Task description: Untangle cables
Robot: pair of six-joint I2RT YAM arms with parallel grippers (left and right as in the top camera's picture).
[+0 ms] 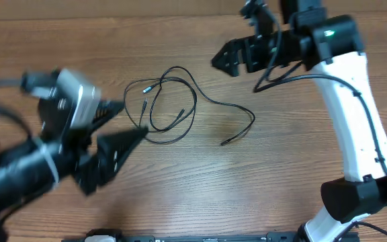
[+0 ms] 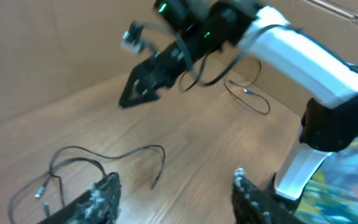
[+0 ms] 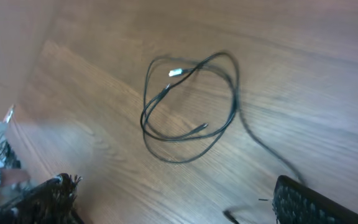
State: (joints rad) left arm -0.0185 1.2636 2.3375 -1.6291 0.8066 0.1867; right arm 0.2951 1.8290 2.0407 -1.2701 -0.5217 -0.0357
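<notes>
The cables [image 1: 170, 107] lie in loose overlapping black loops at the middle of the wooden table. One tail runs right to a plug end [image 1: 224, 142]. My left gripper [image 1: 133, 119], blurred, is open at the loops' left edge, its lower fingertip high above the wire. In the left wrist view the cables [image 2: 73, 163] lie ahead and to the left of the open left gripper [image 2: 174, 190], with part of a cable showing between its fingers. My right gripper [image 1: 228, 58] hangs open above the table, behind and right of the loops. The right wrist view shows the cables [image 3: 191, 102] well beyond the empty right gripper [image 3: 179, 199].
The white right arm [image 1: 355, 107] rises from its base [image 1: 355, 195] at the front right, and its own thicker black cable [image 1: 274, 79] hangs beneath the wrist. A brown cardboard wall [image 2: 42, 50] stands behind the table.
</notes>
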